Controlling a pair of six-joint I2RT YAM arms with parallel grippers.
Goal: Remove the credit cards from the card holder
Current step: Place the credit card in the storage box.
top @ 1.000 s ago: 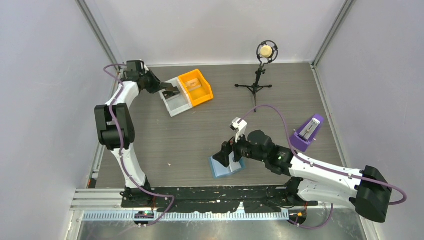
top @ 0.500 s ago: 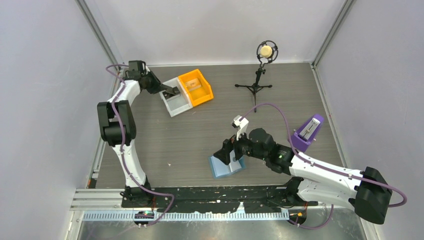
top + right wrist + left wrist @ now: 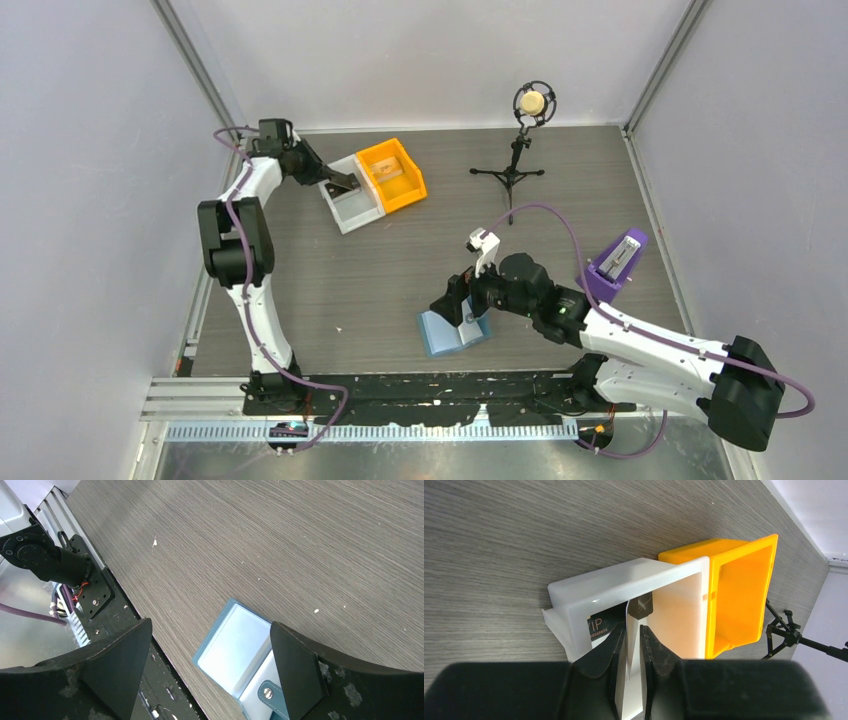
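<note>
Pale walls box in a grey wood-grain worktop [image 3: 400, 260]. At the upper left of the overhead view, the left claw [image 3: 633, 626] hangs over the white bin [image 3: 589, 587] beside the orange bin [image 3: 734, 595], its fingers a narrow slit apart. The black card [image 3: 599, 625] sits at their tips inside the bin; pinched or loose, I cannot tell. At lower centre, the right claw [image 3: 210, 630] gapes wide above the open blue card holder [image 3: 235, 647], probably poised to steady it or draw another card.
</note>
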